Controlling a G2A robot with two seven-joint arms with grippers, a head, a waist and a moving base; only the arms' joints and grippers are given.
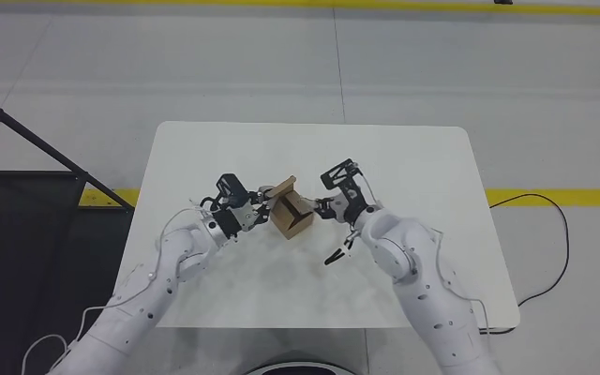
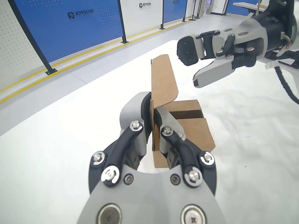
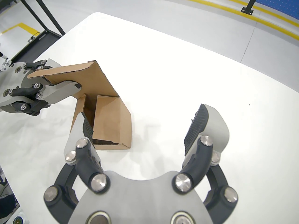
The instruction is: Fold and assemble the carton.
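Observation:
A small brown carton (image 1: 292,217) stands near the middle of the white table (image 1: 412,169), partly folded, with one tall flap (image 2: 163,78) upright. My left gripper (image 2: 153,114) is shut on the base of that flap, clamping the cardboard between its fingers; it also shows in the right wrist view as the left gripper (image 3: 46,87) on the carton (image 3: 109,117). My right gripper (image 3: 142,122) is open just beside the carton's other side, one fingertip at the box edge, nothing between the fingers. From the left wrist view the right gripper (image 2: 193,68) hovers above the carton.
A dark rack (image 1: 37,216) stands off the table's left side. Blue partition panels (image 2: 60,19) and yellow floor lines (image 1: 525,197) surround the table. Bare table surface lies all around the carton.

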